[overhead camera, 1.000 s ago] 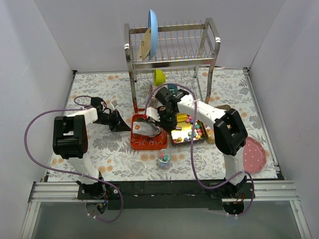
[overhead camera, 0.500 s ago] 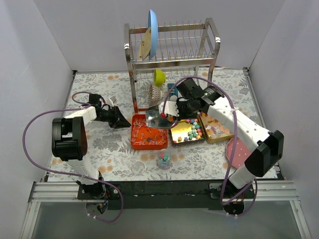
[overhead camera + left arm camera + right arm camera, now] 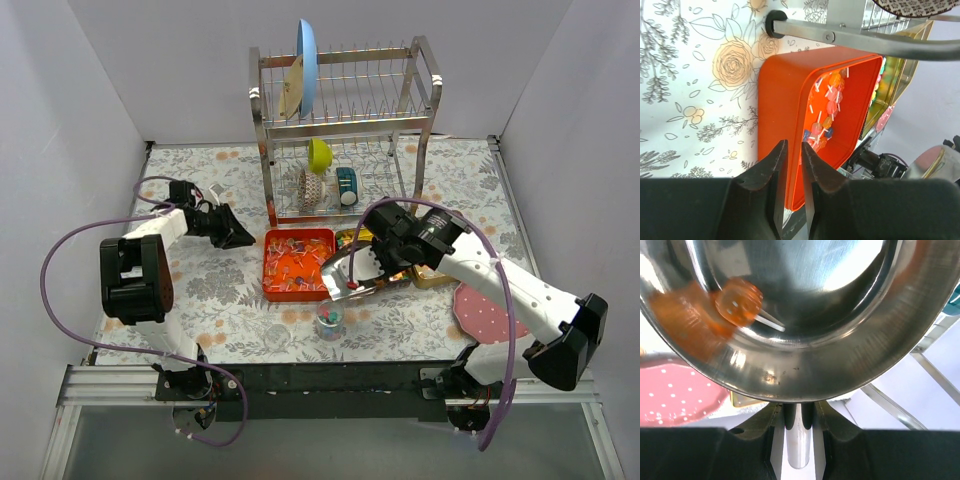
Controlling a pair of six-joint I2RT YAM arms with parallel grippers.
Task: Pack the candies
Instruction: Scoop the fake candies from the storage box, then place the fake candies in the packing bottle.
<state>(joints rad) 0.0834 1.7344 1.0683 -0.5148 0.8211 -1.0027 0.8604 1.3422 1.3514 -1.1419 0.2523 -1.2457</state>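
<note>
Candies [image 3: 330, 316] are seen in the small glass [image 3: 330, 335] at the near edge; one orange piece [image 3: 738, 301] is cradled in the steel scoop [image 3: 345, 278]. Its handle, run toward two o'clock, is clamped by the right gripper [image 3: 799, 412], with the glass at about six o'clock below. The left gripper [image 3: 792, 150], parted a crack and empty, is held at nine o'clock of the orange tray [image 3: 785, 100], farther off.
</note>
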